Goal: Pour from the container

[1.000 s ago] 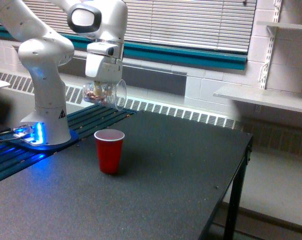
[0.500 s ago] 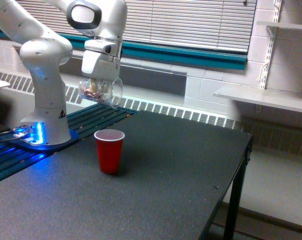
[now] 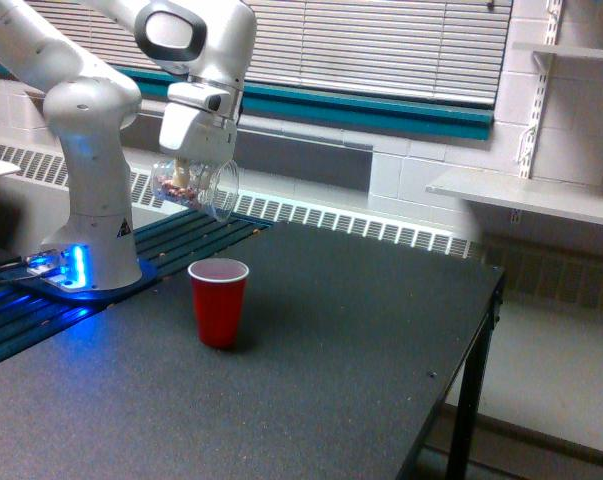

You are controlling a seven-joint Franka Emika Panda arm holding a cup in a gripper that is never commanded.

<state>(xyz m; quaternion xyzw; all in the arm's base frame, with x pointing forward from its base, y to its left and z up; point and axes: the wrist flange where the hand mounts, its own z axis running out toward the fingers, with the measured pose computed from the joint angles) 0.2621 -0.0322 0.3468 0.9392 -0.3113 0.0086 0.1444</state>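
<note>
Container task, scene by size: robot arm (image 3: pixel 91 150) on base at exterior view's left; dark counter (image 3: pixel 361 350) bearing things. Red cup (image 3: pixel 218 301) upright on counter, near arm base. Clear container (image 3: pixel 194 187) aloft, tipped mouth toward exterior view's right and down, above and slightly left of red cup, brownish bits at closed end. Pincer (image 3: pixel 193 165) clamped on container. Step judged: tilting to pour, nothing spilling. Next: shift mouth over cup, tip further.

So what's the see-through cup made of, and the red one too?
The clear container looks like smooth transparent plastic: you can see the brownish-pink pieces through its wall. The red cup looks like thin glossy plastic, red outside and pale inside. Plastic is a guess from the shine.
</note>
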